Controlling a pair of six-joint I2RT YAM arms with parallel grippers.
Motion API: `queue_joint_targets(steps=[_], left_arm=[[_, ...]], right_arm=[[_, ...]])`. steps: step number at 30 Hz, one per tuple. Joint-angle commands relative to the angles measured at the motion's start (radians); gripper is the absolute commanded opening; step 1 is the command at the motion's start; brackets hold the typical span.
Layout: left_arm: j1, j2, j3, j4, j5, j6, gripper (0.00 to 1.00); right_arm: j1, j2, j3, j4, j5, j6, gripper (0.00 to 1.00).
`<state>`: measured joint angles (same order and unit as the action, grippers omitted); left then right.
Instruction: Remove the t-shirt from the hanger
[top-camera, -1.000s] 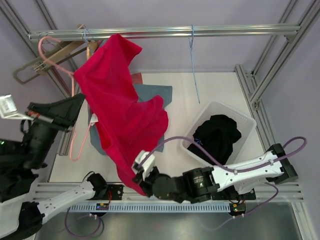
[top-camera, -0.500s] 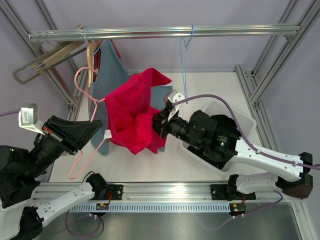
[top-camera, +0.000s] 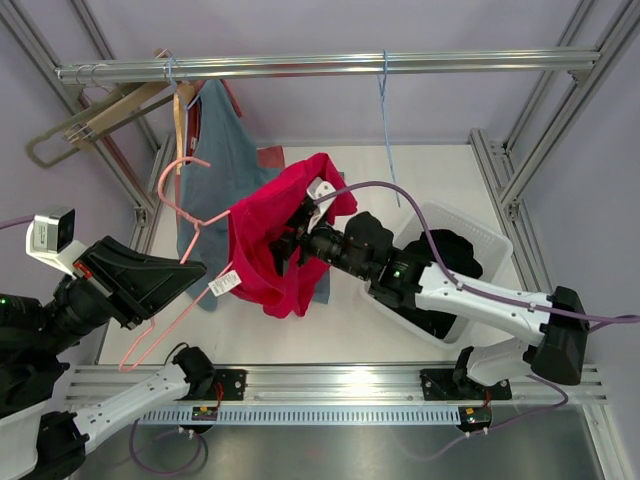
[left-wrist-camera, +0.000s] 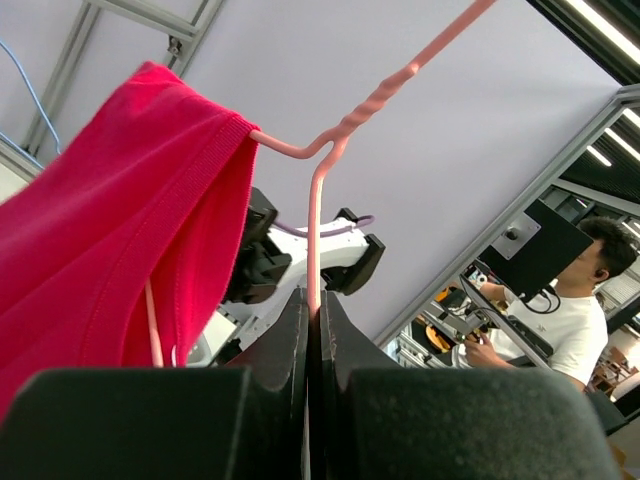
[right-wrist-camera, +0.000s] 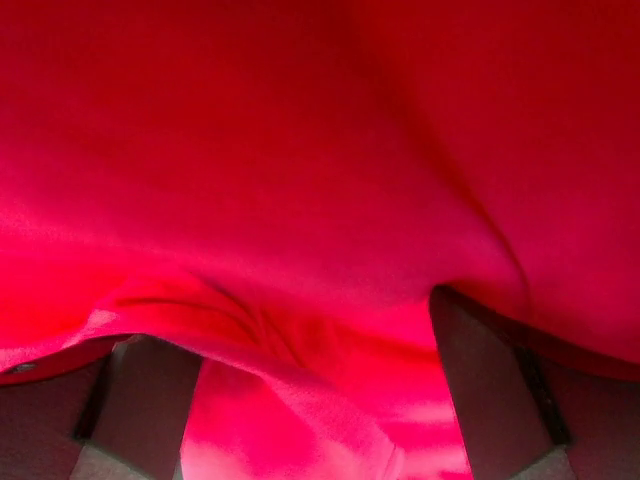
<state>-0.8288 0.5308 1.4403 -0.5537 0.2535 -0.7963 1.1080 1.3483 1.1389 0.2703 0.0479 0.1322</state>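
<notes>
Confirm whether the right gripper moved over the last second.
Yes. The right gripper went from the near rail toward the overhead bar, with the red t-shirt bunched over it.

Over at 8 o'clock the left arm (top-camera: 100, 290) sits low with its wrist raised, and the left gripper (top-camera: 192, 268) points toward 3 o'clock. From its wrist camera, the jaws are pressed tight on the wire of the pink hanger (left-wrist-camera: 313, 230), no gap showing. The right arm (top-camera: 470, 295) stretches from its base at 5 o'clock out toward 10 o'clock. The right gripper (top-camera: 290, 243) is mid-frame, half buried in the red t-shirt (top-camera: 255, 262), its fingers (right-wrist-camera: 150, 395) spread wide with cloth draped across them.
</notes>
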Motion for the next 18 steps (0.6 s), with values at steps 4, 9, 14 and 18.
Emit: queue_joint_targets(steps=[4,9,14,18], left_arm=[[0.010,-0.045,0.032,0.063,0.050,-0.027,0.00],[0.011,-0.043,0.078,-0.054,-0.028,0.043,0.00],[0.010,0.012,0.271,-0.225,-0.102,0.147,0.00],[0.010,0.052,0.429,-0.331,-0.232,0.233,0.00]], right_arm=[[-0.017,0.034,0.056,0.272,-0.267,0.085,0.30],[-0.019,-0.125,-0.010,0.197,-0.137,0.083,0.00],[-0.019,-0.325,0.021,-0.012,0.059,0.049,0.00],[-0.019,-0.391,0.148,-0.248,0.090,0.044,0.00]])
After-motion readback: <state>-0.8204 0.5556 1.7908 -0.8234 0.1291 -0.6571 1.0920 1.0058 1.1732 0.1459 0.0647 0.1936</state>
